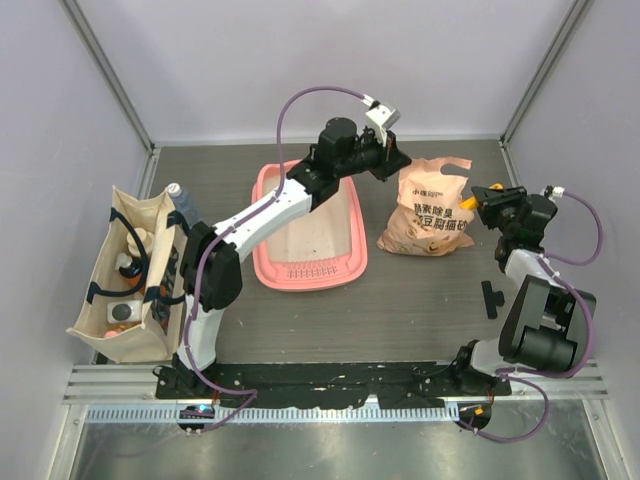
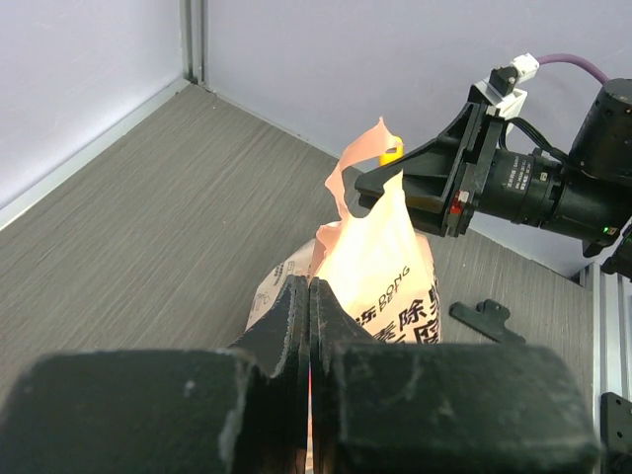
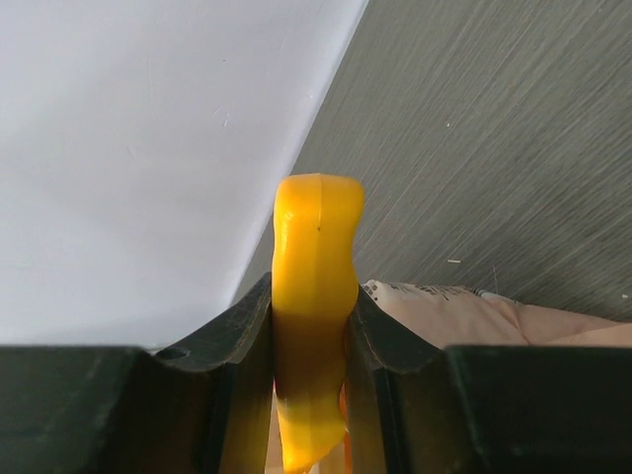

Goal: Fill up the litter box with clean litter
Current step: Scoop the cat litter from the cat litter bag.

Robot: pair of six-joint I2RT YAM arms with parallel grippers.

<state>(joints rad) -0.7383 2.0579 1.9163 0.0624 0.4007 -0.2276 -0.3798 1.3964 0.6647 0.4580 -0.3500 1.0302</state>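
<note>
The pink litter box [image 1: 305,285] waits unfilled; at its three o'clock the left hand [image 2: 308,296] pinches the litter bag [image 1: 430,215] by its lip and the right hand [image 3: 314,306] grips a yellow cutter [image 3: 316,237], which I reckon must cut the bag open next.

The top view looks down from above and behind the arm bases [image 1: 190,378] onto the whole table [image 1: 420,300]. The left wrist camera peers over its own left gripper [image 2: 309,296], facing right toward the peach bag [image 2: 385,267] and the right gripper [image 2: 380,176] — both shared with the top view. The right wrist camera sits closest — yellow cutter [image 3: 314,257] filling its middle, a corner of that bag behind.
</note>
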